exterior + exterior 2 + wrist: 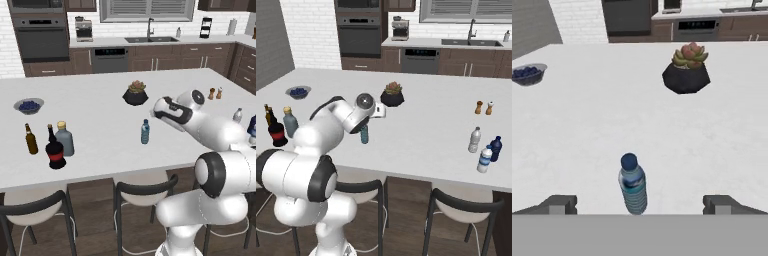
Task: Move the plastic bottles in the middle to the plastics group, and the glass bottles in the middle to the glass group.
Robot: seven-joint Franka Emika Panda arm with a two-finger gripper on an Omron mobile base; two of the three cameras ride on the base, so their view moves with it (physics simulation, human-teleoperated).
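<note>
Far left of counter (100, 150): bowl of blueberries (28, 105), clear of the work. Just right of it, near front edge: glass group, consisting of slim brown bottle (31, 139) and grey-blue flask (64, 138). Black bottle with red label (55, 150) stands upright directly in front of flask, close enough to count as sorted; apparently placed there to join its material group.

Centre: blue-capped water bottle (633, 184) upright and alone on bare counter, well apart from both groups, so judged the remaining item to move. Potted succulent (135, 93) behind it, out of the path. Gripper (639, 204) hovers just short of this bottle, fingers spread fully wide with nothing between them, bottle lined up on the gap; likely positioned for a side grasp.

Far right: plastics group, with clear pale-capped bottle (474, 139) and dark blue container (496, 148). White-and-blue labelled bottle (484, 159) stands just beside them, evidently already grouped. Salt and pepper shakers (484, 107) further back.
</note>
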